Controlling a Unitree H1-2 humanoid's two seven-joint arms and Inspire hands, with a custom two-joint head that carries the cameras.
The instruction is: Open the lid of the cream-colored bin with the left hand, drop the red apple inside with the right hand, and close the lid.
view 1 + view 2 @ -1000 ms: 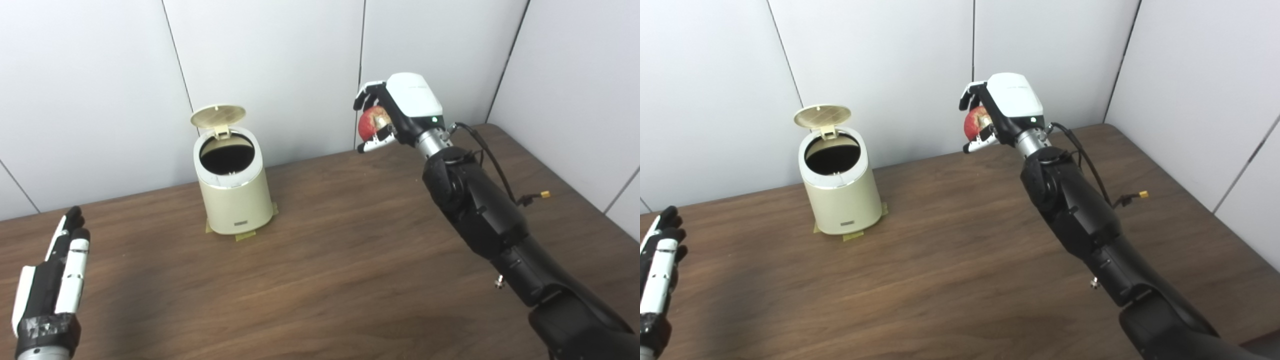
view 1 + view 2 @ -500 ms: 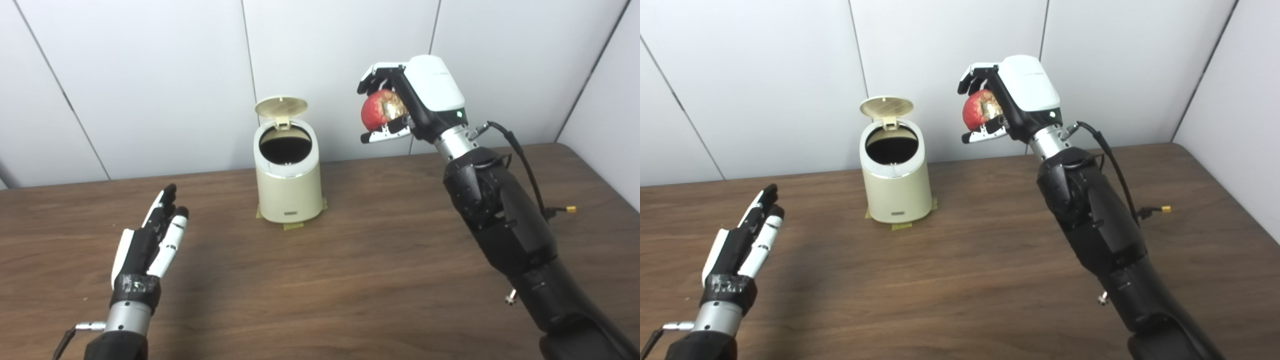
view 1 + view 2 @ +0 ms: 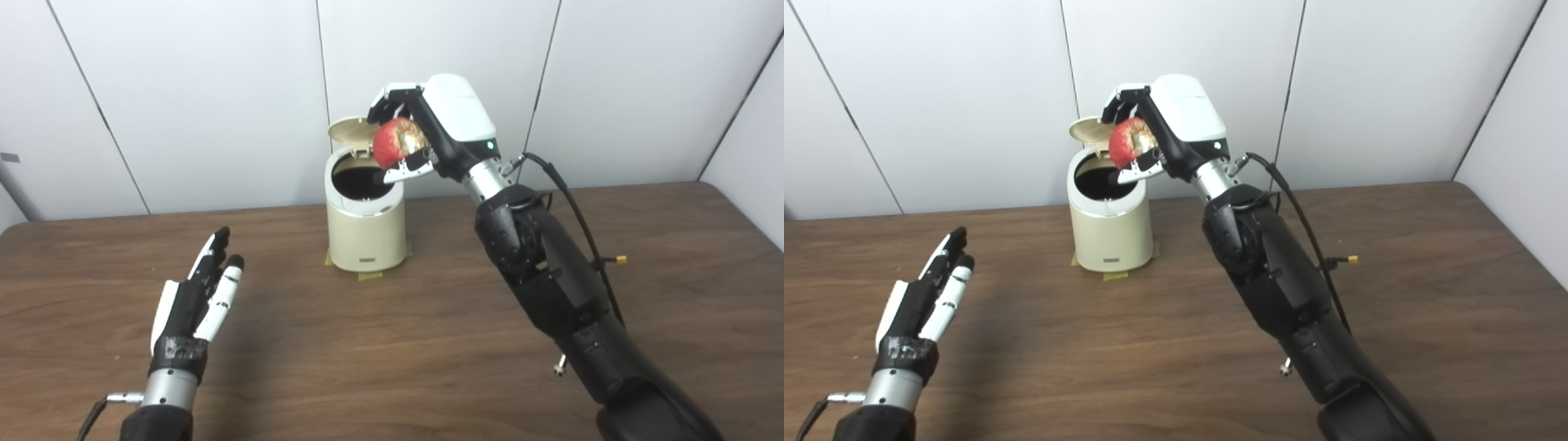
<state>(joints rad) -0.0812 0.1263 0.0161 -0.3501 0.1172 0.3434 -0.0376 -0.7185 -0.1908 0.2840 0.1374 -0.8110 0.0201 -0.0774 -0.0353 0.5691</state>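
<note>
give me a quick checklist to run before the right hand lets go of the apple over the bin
1. Lid up, opening clear: ok.
2. Right hand shut on the red apple: ok.
3. Apple fully over the bin mouth: cannot tell; it looks near the right rim.
4. Left hand open and away from the bin: ok.
5. Bin upright on the table, tape at its base: ok.
6. Space inside the bin: cannot tell, interior is dark.

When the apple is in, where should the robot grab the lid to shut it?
By the lid's top front rim, reaching from the left with the open left hand. It stands upright, hinged at the bin's back, so that edge probably swings easiest.
</note>
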